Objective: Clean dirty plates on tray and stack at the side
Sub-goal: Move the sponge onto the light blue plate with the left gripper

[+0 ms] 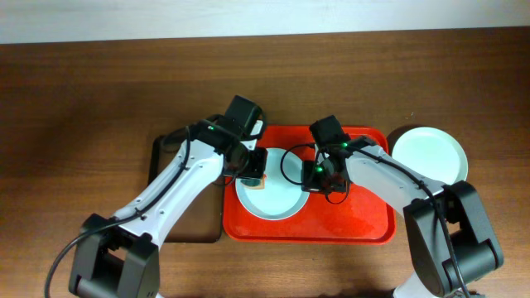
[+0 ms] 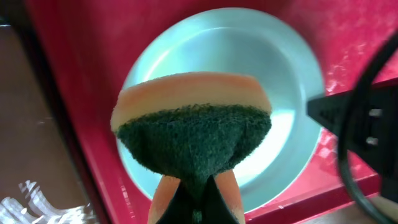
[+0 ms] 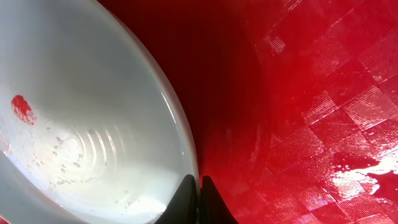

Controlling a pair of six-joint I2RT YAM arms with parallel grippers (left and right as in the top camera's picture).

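Blue plate on the tray, boxed in by both arms.
Black tray (image 1: pixel 203 222) left of the red tray (image 1: pixel 364 223) on the surface (image 1: pixel 83 99), second plate (image 1: pixel 429 155) off to the right. Pale blue plate (image 1: pixel 269 203) with a red smear (image 3: pixel 22 109) – right rim pinched in the closed right end effector (image 3: pixel 199 190); left end effector (image 2: pixel 196 193) shut on a green-and-yellow sponge (image 2: pixel 193 130) over its left side.

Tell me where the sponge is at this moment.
In the overhead view the sponge sits in the left gripper, over the left edge of the pale plate on the left half of the red tray.
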